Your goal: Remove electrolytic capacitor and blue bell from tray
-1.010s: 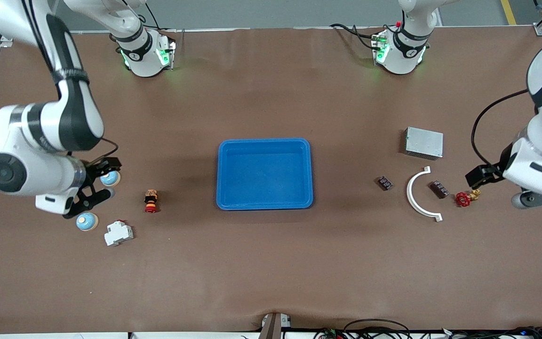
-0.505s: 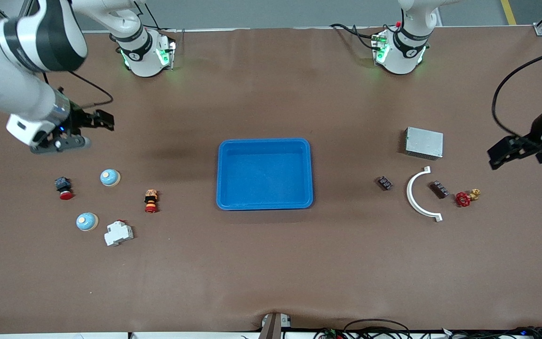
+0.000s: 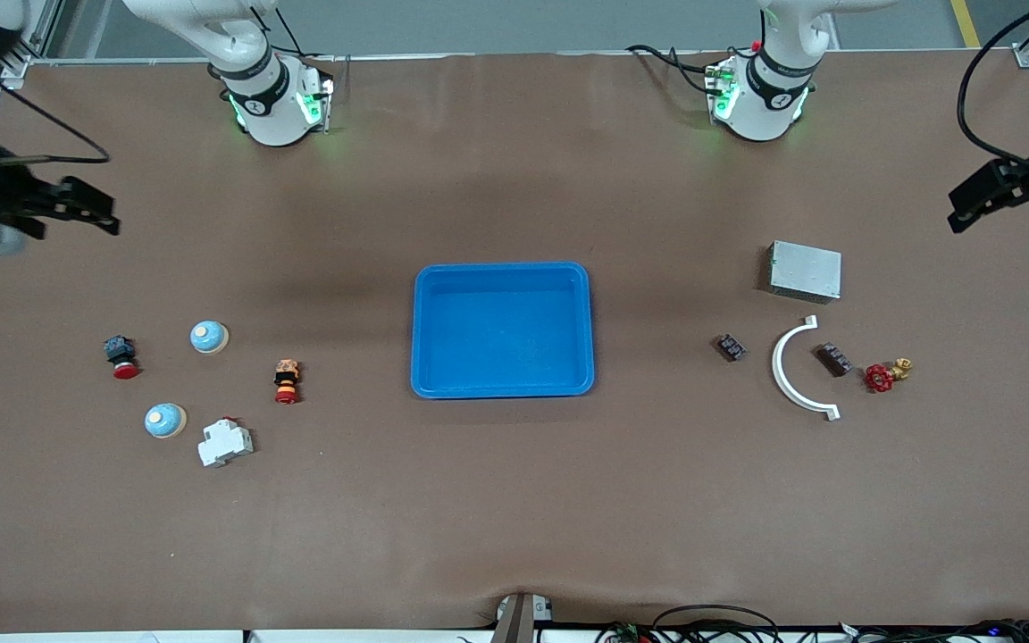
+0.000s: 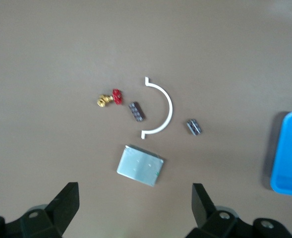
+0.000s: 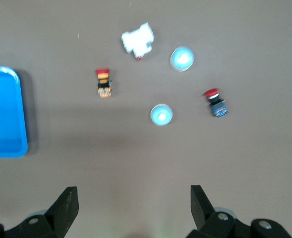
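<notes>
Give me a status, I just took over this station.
Left gripper and right gripper open, empty, high over their table ends. Two bells and two capacitors on the table, blue tray empty. Nothing blocking.

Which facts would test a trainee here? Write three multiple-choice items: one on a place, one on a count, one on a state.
1. Where does the white arc piece lie?
A. in the blue tray
B. between two small dark blocks
C. on the grey metal box

2. How many pale blue bells are on the table?
A. one
B. two
C. four

3. What state is the blue tray in?
A. empty
B. holding a bell
C. overturned

Answers:
1 B: one small dark block and another flank it.
2 B: one bell, another bell.
3 A: only its bare floor shows.
</notes>
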Controlling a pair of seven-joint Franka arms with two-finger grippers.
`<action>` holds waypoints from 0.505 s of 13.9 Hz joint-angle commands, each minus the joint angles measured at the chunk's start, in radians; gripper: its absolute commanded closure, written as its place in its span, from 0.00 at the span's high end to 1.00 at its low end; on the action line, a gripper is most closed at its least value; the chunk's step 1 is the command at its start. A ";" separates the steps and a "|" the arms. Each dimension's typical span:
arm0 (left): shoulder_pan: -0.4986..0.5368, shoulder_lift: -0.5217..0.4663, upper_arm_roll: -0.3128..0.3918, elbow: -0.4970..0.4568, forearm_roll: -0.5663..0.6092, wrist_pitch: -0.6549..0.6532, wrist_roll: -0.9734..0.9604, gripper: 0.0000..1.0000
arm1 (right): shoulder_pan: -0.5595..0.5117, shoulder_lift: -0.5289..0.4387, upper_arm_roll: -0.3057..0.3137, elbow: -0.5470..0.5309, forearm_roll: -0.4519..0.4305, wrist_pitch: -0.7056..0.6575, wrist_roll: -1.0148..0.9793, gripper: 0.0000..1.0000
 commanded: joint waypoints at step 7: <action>-0.021 -0.089 0.014 -0.081 -0.060 -0.027 0.035 1.00 | -0.106 0.048 0.046 0.150 0.023 -0.055 0.007 1.00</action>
